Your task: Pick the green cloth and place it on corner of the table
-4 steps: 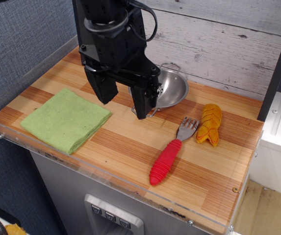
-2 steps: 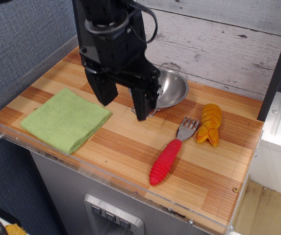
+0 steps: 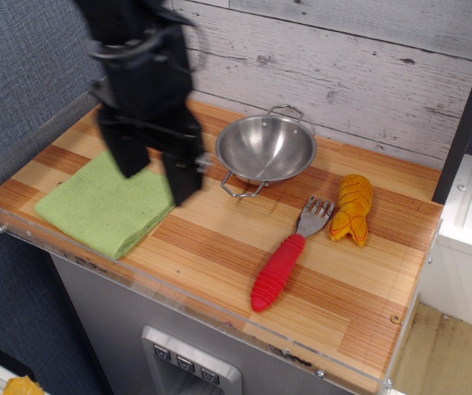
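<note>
The green cloth [image 3: 100,210] lies flat and folded on the left part of the wooden table [image 3: 351,284], near its front left corner. My black gripper [image 3: 155,174] hangs open above the cloth's right edge, one finger over the cloth and the other just past its right side. It holds nothing. Its image is blurred by motion. The arm hides the cloth's far right corner.
A steel bowl [image 3: 266,150] stands right of the gripper by the back wall. A fork with a red handle [image 3: 286,258] and a yellow toy [image 3: 352,208] lie further right. A clear acrylic rim [image 3: 137,276] runs along the front edge. A black post [image 3: 466,111] stands at the right.
The gripper has moved left, from in front of the bowl to over the cloth's right edge. The bowl now shows in full. Nothing on the table has moved.
</note>
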